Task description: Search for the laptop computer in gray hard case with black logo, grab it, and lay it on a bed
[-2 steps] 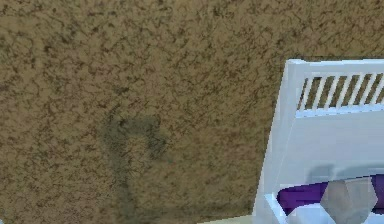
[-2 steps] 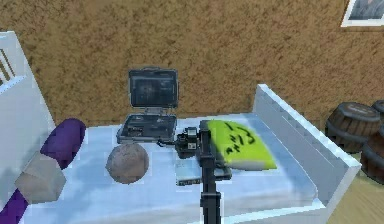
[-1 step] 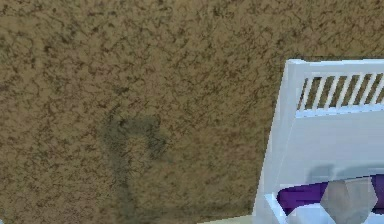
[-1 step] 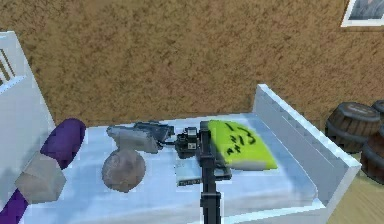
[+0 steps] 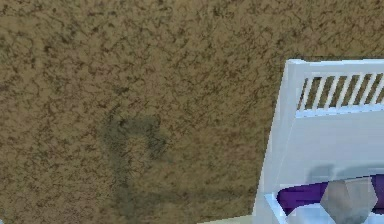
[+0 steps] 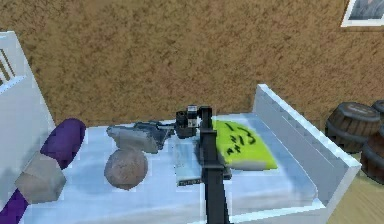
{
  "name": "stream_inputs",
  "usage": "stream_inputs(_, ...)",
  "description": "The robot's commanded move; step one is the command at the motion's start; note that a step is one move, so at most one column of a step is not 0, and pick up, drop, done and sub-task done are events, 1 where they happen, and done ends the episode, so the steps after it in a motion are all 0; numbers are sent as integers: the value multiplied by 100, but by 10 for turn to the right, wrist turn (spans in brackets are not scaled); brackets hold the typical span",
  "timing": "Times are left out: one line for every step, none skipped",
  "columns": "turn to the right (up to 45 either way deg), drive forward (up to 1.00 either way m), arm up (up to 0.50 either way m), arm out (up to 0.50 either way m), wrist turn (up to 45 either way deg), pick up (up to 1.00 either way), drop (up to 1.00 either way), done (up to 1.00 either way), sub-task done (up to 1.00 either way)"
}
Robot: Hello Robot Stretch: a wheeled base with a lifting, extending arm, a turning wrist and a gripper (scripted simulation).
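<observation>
A white-framed bed (image 6: 290,125) with a pale blue sheet lies across the arm side view. On the sheet, left of the dark arm bar (image 6: 213,190), lies a flat grey slab (image 6: 187,160) shaped like a closed laptop. The gripper (image 6: 180,124) stands over the bed's middle, just above that slab, with a grey lumpy thing (image 6: 138,136) to its left. I cannot tell whether the gripper holds anything. The bed's white slatted headboard (image 5: 335,95) also stands at the forward view's right.
On the bed lie a purple pillow (image 6: 64,140), a grey pillow (image 6: 40,182), a round brown-grey cushion (image 6: 125,168) and a yellow-green cloth with black marks (image 6: 243,145). Wooden barrels (image 6: 352,125) stand past the footboard. A brown textured wall (image 5: 130,90) lies ahead.
</observation>
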Motion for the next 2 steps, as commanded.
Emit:
stream_inputs(0,0,0,-8,0,0,0,0,0)
stream_inputs(0,0,0,0,0,0,0,100,0)
